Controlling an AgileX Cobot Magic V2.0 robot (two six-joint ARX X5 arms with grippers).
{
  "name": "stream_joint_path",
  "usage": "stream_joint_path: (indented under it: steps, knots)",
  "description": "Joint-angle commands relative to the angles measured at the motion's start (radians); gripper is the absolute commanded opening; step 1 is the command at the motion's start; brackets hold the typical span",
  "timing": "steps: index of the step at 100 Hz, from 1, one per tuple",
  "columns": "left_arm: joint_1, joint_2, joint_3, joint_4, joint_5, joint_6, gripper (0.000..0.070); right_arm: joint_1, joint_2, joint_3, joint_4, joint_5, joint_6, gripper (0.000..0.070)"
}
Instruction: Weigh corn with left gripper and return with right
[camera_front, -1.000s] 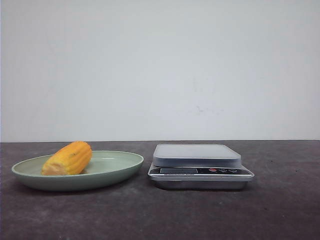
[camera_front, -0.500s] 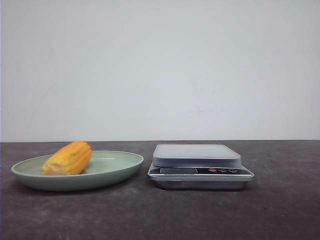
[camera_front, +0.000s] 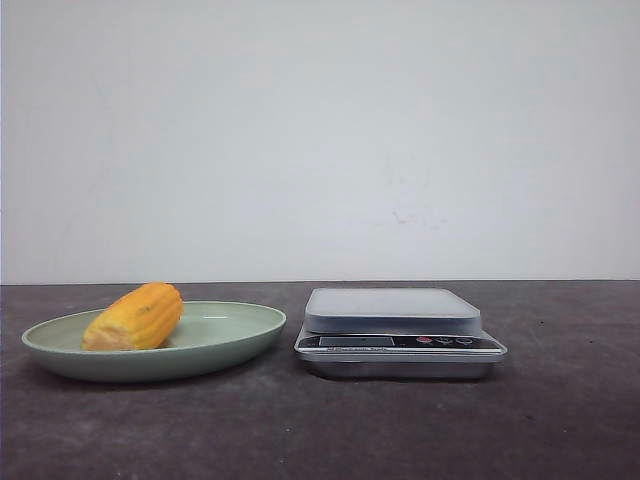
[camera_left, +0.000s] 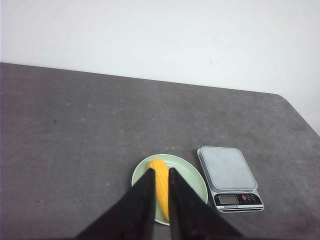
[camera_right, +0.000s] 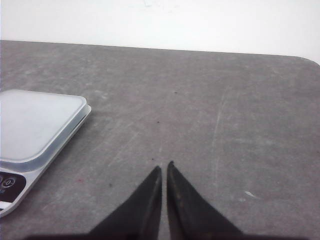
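The corn (camera_front: 134, 317) lay on a green plate (camera_front: 230, 335) toward the table's left edge, beside a scale (camera_front: 398, 330). The left gripper (camera_left: 160, 172) hung above it, fingers slightly parted. The right gripper (camera_right: 164, 169) was nearly closed, holding nothing.

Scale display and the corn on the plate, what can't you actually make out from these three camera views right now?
- Scale display: too small to read in the front and left wrist views; cut off by the frame edge in the right wrist view.
- Corn: partly covered by the left gripper fingers in the left wrist view.
- Plate: near rim hidden behind those fingers there.
- Right gripper: only the fingertips show; absent from the front view.
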Motion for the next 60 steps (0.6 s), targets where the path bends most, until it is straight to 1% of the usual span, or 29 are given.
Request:
stream_joint_path:
  steps: [1, 32, 39, 46, 49, 52, 60]
  knots:
    - [-0.008, 0.005, 0.021, -0.052, 0.004, -0.001, 0.0, 0.001, 0.0, -0.001, 0.011, -0.002, -0.007, 0.001]
    - [-0.006, 0.006, 0.021, -0.052, 0.002, -0.001, 0.0, 0.001, 0.0, -0.001, 0.011, -0.002, -0.007, 0.001]
    - [0.01, 0.006, 0.02, -0.052, 0.003, 0.028, 0.0, 0.001, 0.0, -0.001, 0.011, -0.002, -0.007, 0.001]
    - [0.026, 0.006, 0.002, -0.034, 0.002, 0.034, 0.0, 0.001, 0.0, -0.001, 0.011, -0.002, -0.007, 0.001]
    - [0.034, 0.005, -0.018, -0.004, 0.003, 0.057, 0.0, 0.001, 0.0, -0.001, 0.011, -0.002, -0.007, 0.001]
    - [0.045, 0.003, -0.047, 0.045, 0.007, 0.098, 0.0, 0.001, 0.0, -0.001, 0.011, -0.002, -0.007, 0.001]
    - [0.08, -0.019, -0.169, 0.237, 0.067, 0.254, 0.0, 0.001, 0.0, -0.001, 0.011, -0.002, -0.008, 0.001]
